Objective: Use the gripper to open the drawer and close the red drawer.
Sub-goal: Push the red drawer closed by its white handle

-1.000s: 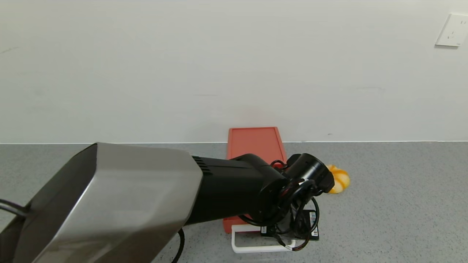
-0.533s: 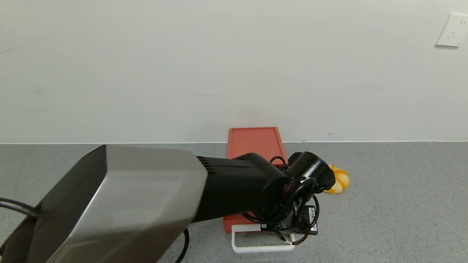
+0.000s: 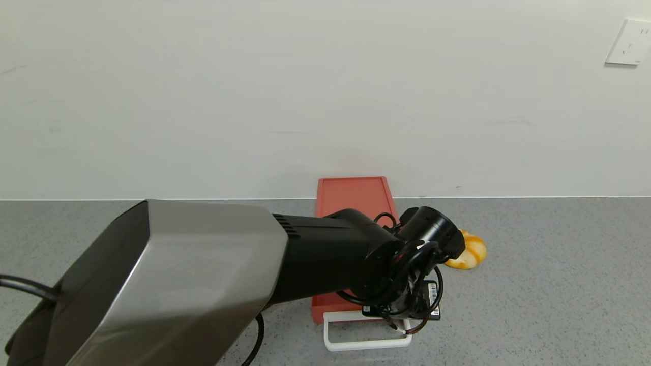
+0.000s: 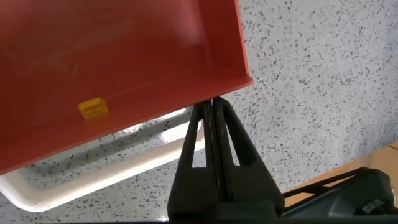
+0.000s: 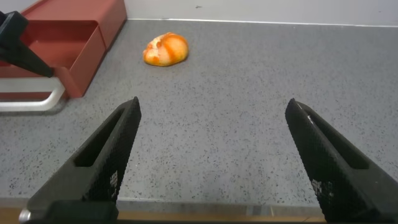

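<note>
The salmon-red drawer (image 3: 354,197) lies flat against the wall. Its shallow tray (image 4: 124,56) is slid out toward me, with the white loop handle (image 3: 366,343) at the front. A small yellow piece (image 4: 93,107) lies in the tray. My left gripper (image 3: 392,319) hangs over the tray's front right corner. In the left wrist view it (image 4: 213,104) is shut and empty, with its tips against the tray's front wall, just above the handle (image 4: 93,180). My right gripper (image 5: 214,106) is open and empty, well above the counter to the right of the drawer (image 5: 62,37).
An orange-and-white bread roll (image 3: 467,252) lies on the grey counter just right of the drawer; it also shows in the right wrist view (image 5: 165,49). The white wall stands right behind the drawer. A wall socket (image 3: 629,41) is at the far upper right.
My left gripper has shifted a little toward the wall. The tray's front and the white handle have crept slightly inward with it.
</note>
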Robot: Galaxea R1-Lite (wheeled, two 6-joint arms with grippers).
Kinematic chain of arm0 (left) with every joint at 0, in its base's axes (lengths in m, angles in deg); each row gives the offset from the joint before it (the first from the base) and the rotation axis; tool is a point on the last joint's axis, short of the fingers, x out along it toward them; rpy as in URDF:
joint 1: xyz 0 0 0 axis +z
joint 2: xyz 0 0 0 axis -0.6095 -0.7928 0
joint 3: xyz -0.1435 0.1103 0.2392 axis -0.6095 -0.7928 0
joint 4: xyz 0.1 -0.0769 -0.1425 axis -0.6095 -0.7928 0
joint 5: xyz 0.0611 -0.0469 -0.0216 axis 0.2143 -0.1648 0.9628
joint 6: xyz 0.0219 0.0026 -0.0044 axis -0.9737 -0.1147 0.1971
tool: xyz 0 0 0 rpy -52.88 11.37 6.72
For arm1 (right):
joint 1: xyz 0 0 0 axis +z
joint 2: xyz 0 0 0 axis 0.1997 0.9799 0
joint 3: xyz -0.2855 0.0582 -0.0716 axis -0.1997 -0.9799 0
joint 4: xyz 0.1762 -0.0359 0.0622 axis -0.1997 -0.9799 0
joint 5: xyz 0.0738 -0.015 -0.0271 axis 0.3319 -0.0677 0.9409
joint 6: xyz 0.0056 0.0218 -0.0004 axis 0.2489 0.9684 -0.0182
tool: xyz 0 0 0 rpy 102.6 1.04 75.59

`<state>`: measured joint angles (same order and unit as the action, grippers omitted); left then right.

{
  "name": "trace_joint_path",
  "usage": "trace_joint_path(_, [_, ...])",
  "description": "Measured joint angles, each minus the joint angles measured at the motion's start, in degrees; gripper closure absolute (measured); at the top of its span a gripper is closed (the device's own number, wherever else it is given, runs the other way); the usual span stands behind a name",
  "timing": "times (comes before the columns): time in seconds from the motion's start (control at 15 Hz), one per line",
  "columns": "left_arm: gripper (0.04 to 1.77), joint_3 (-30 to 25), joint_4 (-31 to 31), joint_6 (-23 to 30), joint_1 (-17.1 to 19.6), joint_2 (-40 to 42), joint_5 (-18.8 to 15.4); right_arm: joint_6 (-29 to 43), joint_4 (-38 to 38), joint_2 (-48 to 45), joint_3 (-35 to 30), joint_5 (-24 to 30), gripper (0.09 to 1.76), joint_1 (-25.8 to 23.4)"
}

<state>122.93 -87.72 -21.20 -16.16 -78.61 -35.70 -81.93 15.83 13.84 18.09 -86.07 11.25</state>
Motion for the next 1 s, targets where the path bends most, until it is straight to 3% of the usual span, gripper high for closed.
trace_joint_path(0.27, [1.70, 0.5, 0.3, -1.9, 1.1, -0.1, 3.1, 0.0, 0.0, 0.0, 0.0, 0.0, 0.14, 0.0])
trace_joint_path(0.67, [1.70, 0.7, -0.9, -2.1, 1.5, -0.2, 3.4, 0.0, 0.0, 0.0, 0.0, 0.0, 0.14, 0.0])
trace_joint_path(1.0, [1.70, 0.6, -6.4, -1.5, 1.2, 0.5, 3.0, 0.0, 0.0, 0.0, 0.0, 0.0, 0.14, 0.0])
